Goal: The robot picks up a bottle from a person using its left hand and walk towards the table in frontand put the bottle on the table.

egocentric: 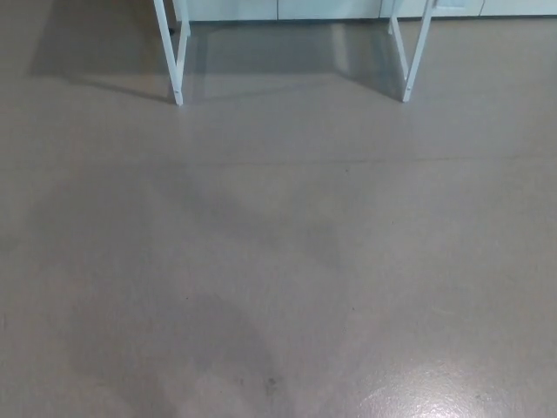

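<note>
1. Head view: mostly grey floor point(278, 261) is shown. The white table legs point(178, 61) stand at the upper edge with pale cabinet fronts point(287, 9) behind them. The tabletop is cut off above the frame.
2. Neither the left hand nor the right hand is seen, so it cannot be told whether anything is held.
3. The bottle is not seen, nor is any person, so its place cannot be told.
4. The step is judged to be either the handover or the walk to the table; which one cannot be decided here.
5. If it is the walk, the body would best be squared to the gap between the legs and short steps taken. A halt should be made short of the legs, so that the tabletop is brought into view before any release.
6. A bright glare patch point(435, 402) suggests a polished floor, so steady footing is advised.
</note>
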